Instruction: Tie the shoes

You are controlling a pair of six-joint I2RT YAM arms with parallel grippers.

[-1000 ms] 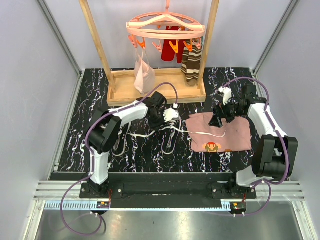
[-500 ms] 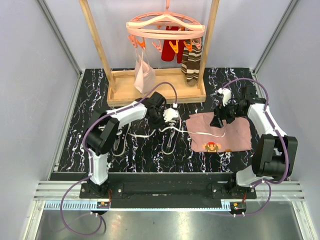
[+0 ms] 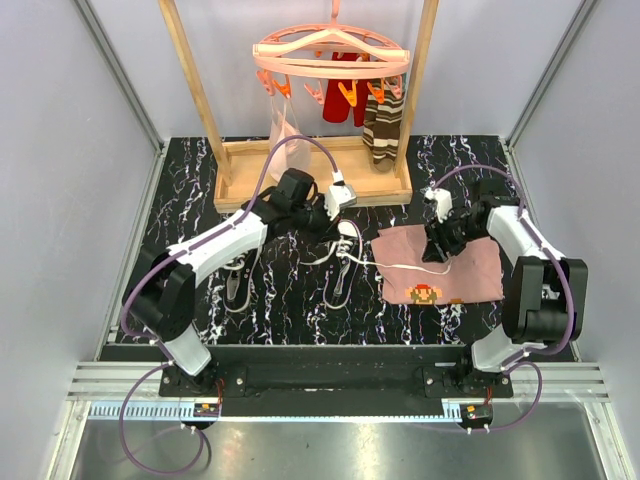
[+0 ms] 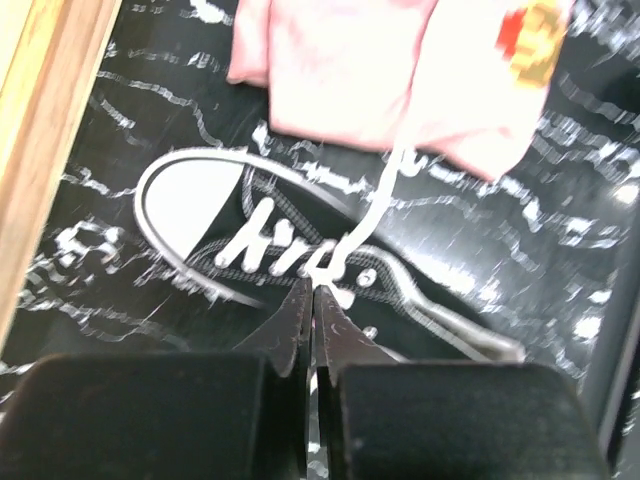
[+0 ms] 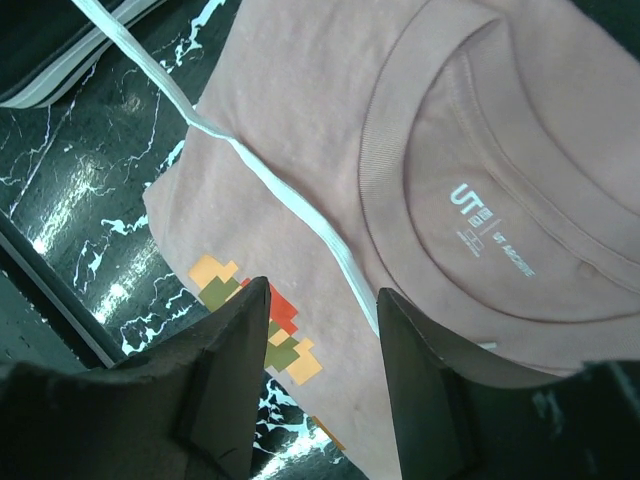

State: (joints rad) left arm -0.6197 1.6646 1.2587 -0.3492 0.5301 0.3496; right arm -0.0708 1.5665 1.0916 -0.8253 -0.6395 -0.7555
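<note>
Two small dark sneakers with white toe caps lie on the black marbled table: one in the middle (image 3: 340,278), one further left (image 3: 238,282). My left gripper (image 3: 328,215) hovers just above the middle shoe (image 4: 200,200). Its jaws (image 4: 312,288) are shut, with a bit of white lace pinched at the tips over the eyelets. The other long white lace (image 3: 400,266) runs from that shoe across the pink cloth (image 3: 470,265). My right gripper (image 3: 440,245) is open and empty above that cloth (image 5: 330,120), with the lace (image 5: 290,200) lying between and below its fingers (image 5: 322,295).
A wooden rack (image 3: 310,188) stands at the back with a pink clip hanger holding striped socks (image 3: 383,130) and other small garments. The pink cloth carries a pixel figure (image 3: 425,294). Grey walls close in both sides.
My left gripper has risen and drawn back toward the rack from the middle shoe. The lace that lay left of the shoe went with it. My right gripper shifted slightly over the cloth.
</note>
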